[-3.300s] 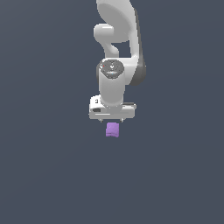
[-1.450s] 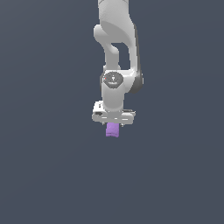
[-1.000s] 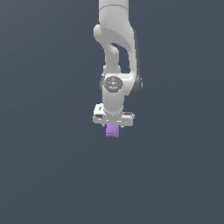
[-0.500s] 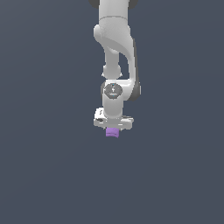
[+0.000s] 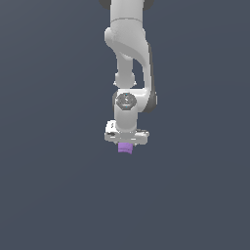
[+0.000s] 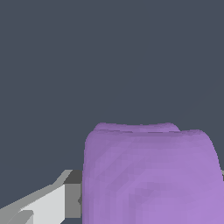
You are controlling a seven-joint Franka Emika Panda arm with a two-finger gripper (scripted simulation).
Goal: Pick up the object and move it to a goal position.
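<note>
Block [image 5: 125, 148], small and light purple, rests on the surface between the gripper's fingers near the middle of the exterior view, with only plain dark grey surface around it. In the wrist view the block [image 6: 148, 175] fills the lower part of the picture, and one grey finger [image 6: 41, 205] presses against its side; the other finger is hidden behind the block. So the gripper is pinched on the block, holding it where it rests.

Farther back, the white arm [image 5: 128, 53] rises straight up from the gripper and runs out of the top of the exterior view.

Compared with half a second ago, the gripper and block sit at almost the same spot in the exterior view, a touch lower if anything, and the arm looks unchanged. Against the picture from a few seconds back, the gripper has come down, while less of the purple block shows beneath the fingers.

That reads as a grasp just being made: the block has not yet been lifted or moved. No goal marker shows in either view, so how much of the move remains cannot be told.
</note>
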